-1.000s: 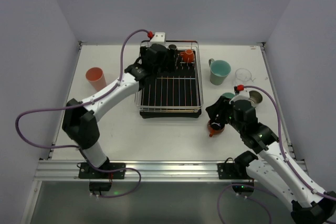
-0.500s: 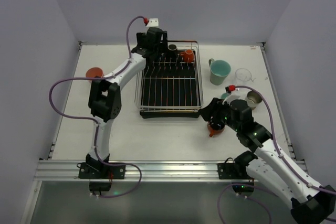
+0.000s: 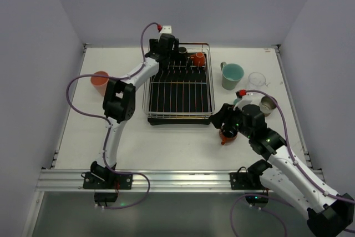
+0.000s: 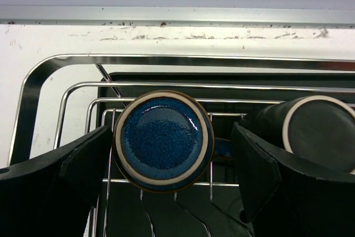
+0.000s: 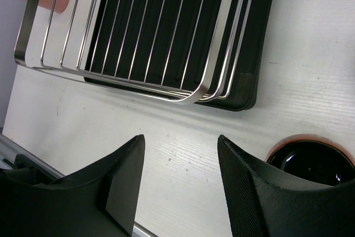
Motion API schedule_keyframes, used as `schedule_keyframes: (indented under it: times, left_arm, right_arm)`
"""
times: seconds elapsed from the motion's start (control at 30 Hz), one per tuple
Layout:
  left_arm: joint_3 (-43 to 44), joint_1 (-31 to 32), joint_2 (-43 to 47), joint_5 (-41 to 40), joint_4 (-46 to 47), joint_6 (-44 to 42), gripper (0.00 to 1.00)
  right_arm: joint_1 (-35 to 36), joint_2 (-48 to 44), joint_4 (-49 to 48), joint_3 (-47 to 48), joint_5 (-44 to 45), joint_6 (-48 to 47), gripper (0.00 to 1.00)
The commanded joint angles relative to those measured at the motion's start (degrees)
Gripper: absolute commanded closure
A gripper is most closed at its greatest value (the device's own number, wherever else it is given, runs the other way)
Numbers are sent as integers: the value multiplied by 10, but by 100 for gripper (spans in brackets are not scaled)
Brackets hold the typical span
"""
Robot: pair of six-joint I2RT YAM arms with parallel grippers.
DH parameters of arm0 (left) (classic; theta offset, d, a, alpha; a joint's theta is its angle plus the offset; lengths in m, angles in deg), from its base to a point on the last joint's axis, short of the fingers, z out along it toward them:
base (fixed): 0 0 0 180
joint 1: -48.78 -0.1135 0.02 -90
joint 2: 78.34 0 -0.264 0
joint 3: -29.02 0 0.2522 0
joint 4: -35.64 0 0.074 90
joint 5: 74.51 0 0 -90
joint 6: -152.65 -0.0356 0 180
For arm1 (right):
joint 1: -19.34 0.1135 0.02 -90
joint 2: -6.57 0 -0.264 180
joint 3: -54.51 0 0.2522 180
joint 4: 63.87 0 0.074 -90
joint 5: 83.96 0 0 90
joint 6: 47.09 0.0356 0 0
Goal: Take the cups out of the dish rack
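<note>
The chrome dish rack on its black tray stands mid-table. My left gripper hangs open over its far left corner. In the left wrist view its fingers straddle an upturned blue cup without touching, with a black cup just to the right. An orange cup sits beside the black cup. My right gripper is open and empty over bare table near the rack's front right corner. A red cup stands beside it on the table.
On the table right of the rack stand a tall green cup, a clear cup, a teal cup and a steel cup. A salmon-pink cup stands left of the rack. Walls close in on three sides.
My left arm has come down and its gripper has shifted toward the rack's far left corner. My right gripper has edged a little left, toward the rack.
</note>
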Motion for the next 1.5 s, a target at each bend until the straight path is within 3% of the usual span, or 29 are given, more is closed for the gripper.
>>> schedule_keyframes:
  times: [0.0, 0.13, 0.27, 0.37, 0.67, 0.87, 1.03, 1.3, 1.47]
  left_arm:
    - [27, -6, -11, -13, 34, -16, 7]
    - [24, -11, -14, -10, 41, -18, 15]
    - [5, -12, 10, 4, 64, -18, 39]
    - [-22, -12, 42, 12, 83, -17, 48]
    - [-81, -11, 159, 38, 121, -20, 66]
    - [-136, -11, 259, 77, 150, -15, 75]
    - [-267, -11, 397, 167, 199, 31, 79]
    - [-541, -11, 615, 472, 340, 139, 79]
    - [-653, -10, 723, 581, 431, 190, 82]
  right_arm:
    - [1, 2, -16, 25, -8, -13, 42]
    - [1, 6, -12, 32, -7, -13, 42]
    - [0, 6, -13, 40, -9, -12, 42]
    - [1, 15, -18, 44, -15, -13, 42]
    - [1, 39, -51, 72, -31, -12, 42]
    - [1, 68, -93, 96, -92, 29, 42]
    - [1, 92, -154, 131, -125, 81, 41]
    - [-2, 93, -278, 121, -147, 204, 39]
    - [-2, 106, -364, 87, -184, 295, 22]
